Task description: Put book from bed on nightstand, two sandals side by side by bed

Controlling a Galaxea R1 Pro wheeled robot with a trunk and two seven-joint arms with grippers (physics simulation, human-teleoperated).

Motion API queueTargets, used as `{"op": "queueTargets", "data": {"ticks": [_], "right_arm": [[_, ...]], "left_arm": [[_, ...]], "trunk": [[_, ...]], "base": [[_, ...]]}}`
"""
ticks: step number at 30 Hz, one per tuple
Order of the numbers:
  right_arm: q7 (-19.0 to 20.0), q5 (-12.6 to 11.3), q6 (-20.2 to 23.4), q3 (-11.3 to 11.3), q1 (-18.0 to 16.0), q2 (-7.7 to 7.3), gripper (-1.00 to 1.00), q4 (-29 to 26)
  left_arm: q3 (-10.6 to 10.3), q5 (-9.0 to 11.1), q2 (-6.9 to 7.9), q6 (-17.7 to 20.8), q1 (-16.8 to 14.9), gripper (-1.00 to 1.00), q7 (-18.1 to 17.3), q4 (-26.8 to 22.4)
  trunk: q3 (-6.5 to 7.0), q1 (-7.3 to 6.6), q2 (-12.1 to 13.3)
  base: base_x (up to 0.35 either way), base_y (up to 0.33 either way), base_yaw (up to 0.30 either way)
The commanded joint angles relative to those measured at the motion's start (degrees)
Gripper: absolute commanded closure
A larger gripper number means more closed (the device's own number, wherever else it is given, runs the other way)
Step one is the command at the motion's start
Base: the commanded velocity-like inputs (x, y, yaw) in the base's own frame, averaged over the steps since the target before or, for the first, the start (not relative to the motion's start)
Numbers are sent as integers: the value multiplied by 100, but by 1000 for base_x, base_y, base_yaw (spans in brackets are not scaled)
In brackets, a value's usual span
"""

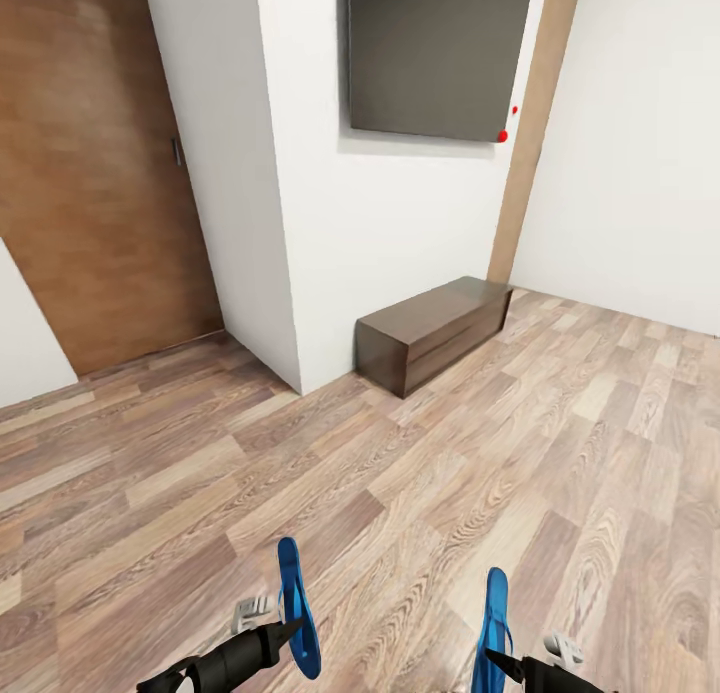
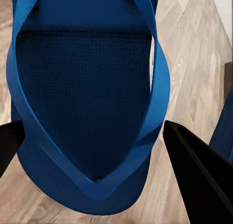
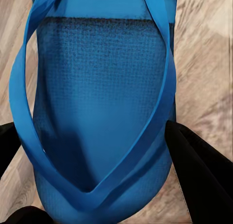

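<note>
Left gripper: clamped on a bright blue flat flip-flop sandal.
Right gripper: clamped on second blue sandal.
Ahead: long low dark brown bench on wood-plank floor.

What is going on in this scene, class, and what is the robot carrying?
The robot is holding one bright blue sandal in each end effector. The left end effector grips the left sandal, and the right end effector grips the right sandal; both sandals stand on edge, lifted above the wood-plank floor. Ahead are a white wall, a long low dark brown bench against it, and a wooden door to the left.
</note>
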Motion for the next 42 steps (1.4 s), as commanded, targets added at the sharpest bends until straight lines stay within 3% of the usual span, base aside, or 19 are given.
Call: {"op": "queueTargets", "data": {"ticks": [1, 42], "right_arm": [[23, -15, 60, -34, -3, 2, 100, 0], [14, -22, 60, -26, -3, 20, 100, 3]], "left_arm": [[-27, 60, 7, 43, 0, 100, 2, -7], [-39, 56, -19, -43, 0, 100, 17, 140]], "trunk": [[-3, -1, -2], [98, -1, -2]], "base": [[0, 0, -296], [0, 0, -296]]}}
